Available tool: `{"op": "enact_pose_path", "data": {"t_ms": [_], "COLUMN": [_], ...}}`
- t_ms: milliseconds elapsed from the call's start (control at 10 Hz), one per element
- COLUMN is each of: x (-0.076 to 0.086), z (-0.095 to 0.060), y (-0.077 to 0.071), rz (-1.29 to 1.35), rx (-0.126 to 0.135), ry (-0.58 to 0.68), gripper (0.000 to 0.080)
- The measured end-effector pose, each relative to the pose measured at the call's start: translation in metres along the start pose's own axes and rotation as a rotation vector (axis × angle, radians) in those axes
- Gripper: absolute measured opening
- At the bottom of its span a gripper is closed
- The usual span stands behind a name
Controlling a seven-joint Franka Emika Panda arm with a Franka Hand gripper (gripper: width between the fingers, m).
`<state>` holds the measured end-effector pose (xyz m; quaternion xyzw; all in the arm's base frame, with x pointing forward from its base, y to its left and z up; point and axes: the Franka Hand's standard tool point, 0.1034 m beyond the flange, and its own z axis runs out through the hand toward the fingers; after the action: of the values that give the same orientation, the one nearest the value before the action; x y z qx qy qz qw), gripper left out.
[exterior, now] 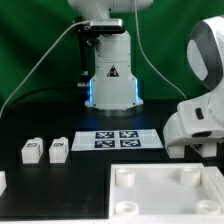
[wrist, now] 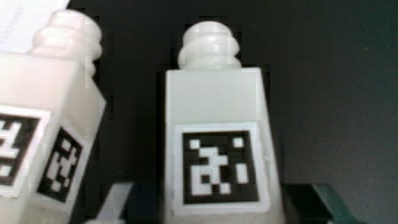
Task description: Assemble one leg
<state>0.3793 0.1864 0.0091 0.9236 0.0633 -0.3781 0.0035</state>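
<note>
Two white pegs sit side by side under the wrist camera. The leg (wrist: pixel 214 130) lies between the gripper's (wrist: pixel 222 205) dark fingers (wrist: pixel 125 203), which are closed against it with no gap on either side. The neighbouring leg (wrist: pixel 45 130) is just beside it. If the claw is off-centre, it could nudge that neighbour or twist the leg askew. In the exterior view a tagged peg (exterior: pixel 32 150) and its twin (exterior: pixel 58 148) lie near the marker board (exterior: pixel 120 137); whether they are the same pair cannot be told.
</note>
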Motion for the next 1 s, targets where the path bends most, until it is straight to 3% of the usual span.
{"op": "enact_pose_path", "data": {"t_ms": [400, 600, 800, 1000], "x": [0.0, -0.001, -0.006, -0.014], "z": [-0.002, -0.041, -0.087, -0.129], "y": [0.001, 0.016, 0.033, 0.042], "rz": [-0.008, -0.077, -0.131, -0.133], "rx": [0.0, -0.015, -0.008, -0.013], "ry": [0.0, 0.063, 0.159, 0.361], "gripper": [0.029, 0.0291, 0.0291, 0.0291]}}
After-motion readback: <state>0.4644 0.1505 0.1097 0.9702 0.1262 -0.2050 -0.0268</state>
